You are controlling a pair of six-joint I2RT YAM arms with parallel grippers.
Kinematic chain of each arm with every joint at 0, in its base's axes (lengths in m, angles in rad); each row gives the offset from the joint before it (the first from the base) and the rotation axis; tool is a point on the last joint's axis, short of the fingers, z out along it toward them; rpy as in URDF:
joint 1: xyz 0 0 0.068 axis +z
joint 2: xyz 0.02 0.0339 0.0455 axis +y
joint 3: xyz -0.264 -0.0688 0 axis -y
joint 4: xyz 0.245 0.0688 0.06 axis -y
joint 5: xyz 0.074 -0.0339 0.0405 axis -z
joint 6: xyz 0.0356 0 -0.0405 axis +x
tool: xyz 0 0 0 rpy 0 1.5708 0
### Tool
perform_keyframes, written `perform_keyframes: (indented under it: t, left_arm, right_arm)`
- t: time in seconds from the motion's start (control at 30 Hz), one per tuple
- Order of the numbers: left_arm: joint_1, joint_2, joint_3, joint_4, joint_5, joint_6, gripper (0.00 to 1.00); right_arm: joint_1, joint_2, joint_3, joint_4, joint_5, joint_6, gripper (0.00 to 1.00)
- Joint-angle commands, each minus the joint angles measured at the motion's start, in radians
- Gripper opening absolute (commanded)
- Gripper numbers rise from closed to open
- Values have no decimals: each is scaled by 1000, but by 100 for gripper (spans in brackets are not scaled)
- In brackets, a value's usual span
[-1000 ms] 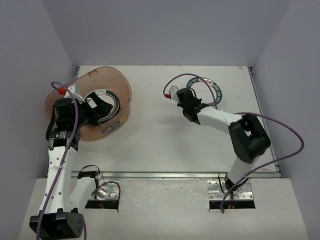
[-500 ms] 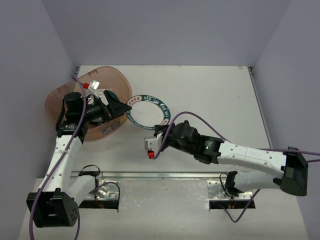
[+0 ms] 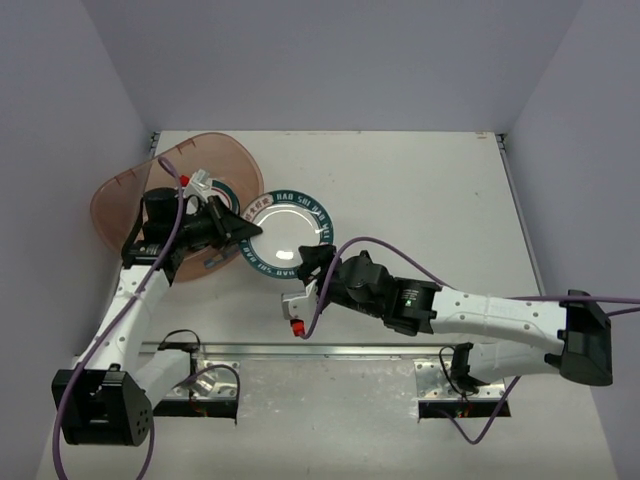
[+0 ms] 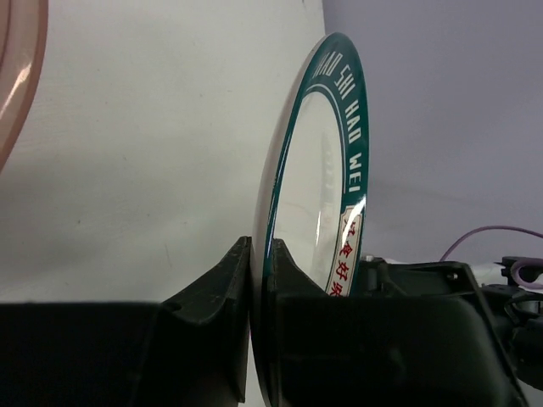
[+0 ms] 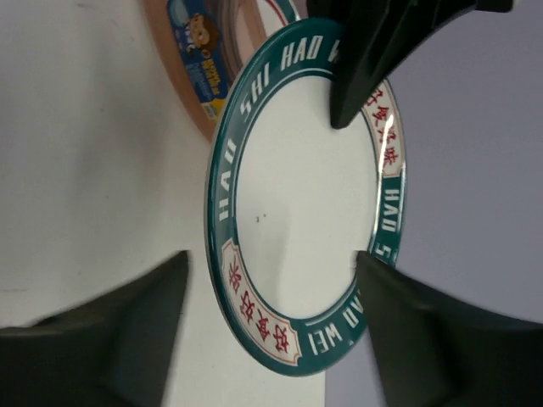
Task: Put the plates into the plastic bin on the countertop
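One plate [image 3: 285, 232], white with a teal lettered rim, hung just beside the plastic bin [image 3: 118, 205] at the left of the countertop [image 3: 430, 190]. We saw the left gripper [image 4: 254, 284] clamped on the plate's rim, one finger on each face, so that the whole plate was carried from a single narrow pinch at its edge. The right gripper [image 5: 271, 259] stood with its jaws wide apart, one to either side of the opposite rim and touching neither face that we could see. The plate sat tilted and appeared raised off the countertop, though we could not confirm a gap under its lower edge. A second plate [image 3: 228, 192] with a similar teal rim lay inside the bin, partly hidden by the left arm [image 3: 135, 290].

We judged three hazards. First, a glazed rim held at one point could pivot or slide between the fingers, especially if the arm swung quickly toward the bin. Second, the right fingers bracketed the rim closely; drawing them back off-line could knock the plate and loosen that pinch. Third, the bin's wall rose between plate and interior: too low a path would strike the wall and shove the bin, while too high a release would drop ceramic onto the second plate and risk a chip
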Motion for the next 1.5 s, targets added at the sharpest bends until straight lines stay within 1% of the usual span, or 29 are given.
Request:
perform_keyframes:
  t: [0.0, 0.03, 0.1, 0.13, 0.2, 0.23, 0.27, 0.3, 0.33, 0.4, 0.43, 0.5, 0.53, 0.57, 0.6, 0.63, 0.73, 0.8, 0.9, 0.93, 1.0, 1.07, 1.13, 1.17, 1.2, 1.23, 1.27, 1.37, 1.47]
  left_arm:
    - [30, -19, 188, -9, -175, 40, 0]
    - [59, -18, 214, -25, -208, 30, 0]
    - [155, -12, 244, -44, -255, 5, 0]
    - [224, -7, 257, -51, -257, -14, 0]
    - [307, 13, 266, -51, -291, -42, 0]
    - [333, 23, 265, -54, -328, -50, 0]
    - [353, 31, 262, -55, -366, -58, 0]
    - [369, 36, 254, -54, -405, -64, 0]
    - [375, 36, 244, -45, -436, -73, 0]
    - [393, 39, 216, -17, -498, -87, 0]
    - [397, 47, 201, 2, -525, -87, 0]
    - [398, 57, 178, 26, -558, -83, 0]
    - [400, 67, 169, 47, -569, -82, 0]
    - [401, 77, 162, 64, -580, -81, 0]
    - [402, 87, 146, 88, -590, -87, 0]
    - [403, 97, 127, 118, -600, -95, 0]
    - [402, 122, 75, 180, -638, -133, 0]
    - [401, 143, 30, 229, -674, -160, 0]
    - [400, 200, 24, 248, -690, -166, 0]
    - [400, 212, 24, 249, -697, -166, 4]
    - [401, 237, 22, 248, -712, -170, 19]
    - [401, 257, 18, 249, -716, -170, 36]
    - [400, 274, 22, 242, -725, -169, 59]
    - [399, 283, 29, 232, -728, -168, 68]
    - [396, 296, 50, 211, -735, -163, 75]
    - [392, 321, 70, 170, -753, -154, 90]
    - [386, 344, 90, 134, -770, -146, 100]
    - [347, 427, 172, 49, -807, -111, 100]
    - [324, 495, 216, -13, -826, -106, 100]
  right_arm:
    - [-44, -60, -17, 161, 50, 118, 99]
    - [-72, -72, -16, 144, 45, 174, 99]
    - [-124, -93, -16, 98, 10, 325, 99]
    - [-185, -96, -7, 69, -1, 437, 99]
    - [-319, -60, 61, 11, 55, 629, 99]
    - [-382, -20, 92, -45, 141, 776, 99]
    - [-452, 23, 164, -143, 194, 947, 99]
    - [-530, 67, 286, -287, 204, 1143, 99]
    - [-587, 68, 288, -376, 204, 1244, 99]
    - [-691, 71, 293, -371, -68, 1403, 99]
    - [-704, 51, 268, -347, -116, 1440, 99]
    - [-733, 26, 233, -243, -179, 1500, 99]
    - [-751, 3, 197, -175, -266, 1566, 99]
    - [-774, -6, 177, -150, -300, 1593, 99]
    - [-802, -16, 169, -123, -376, 1635, 99]
    - [-831, -31, 162, -84, -486, 1697, 99]
    - [-873, -44, 146, -48, -645, 1758, 99]
    - [-885, -73, 126, -39, -716, 1772, 99]
    - [-885, -157, 54, -58, -711, 1737, 99]
    - [-885, -188, 36, -72, -691, 1720, 99]
    - [-885, -255, 5, -104, -641, 1687, 99]
    - [-885, -306, 8, -154, -603, 1650, 99]
    - [-885, -324, 28, -217, -602, 1605, 99]
    - [-885, -328, 38, -238, -606, 1595, 99]
    - [-885, -330, 44, -250, -605, 1577, 99]
    - [-885, -330, 54, -267, -602, 1568, 99]
    - [-885, -331, 62, -283, -597, 1560, 99]
    - [-885, -342, 70, -326, -566, 1543, 99]
    - [-885, -349, 70, -343, -563, 1532, 99]
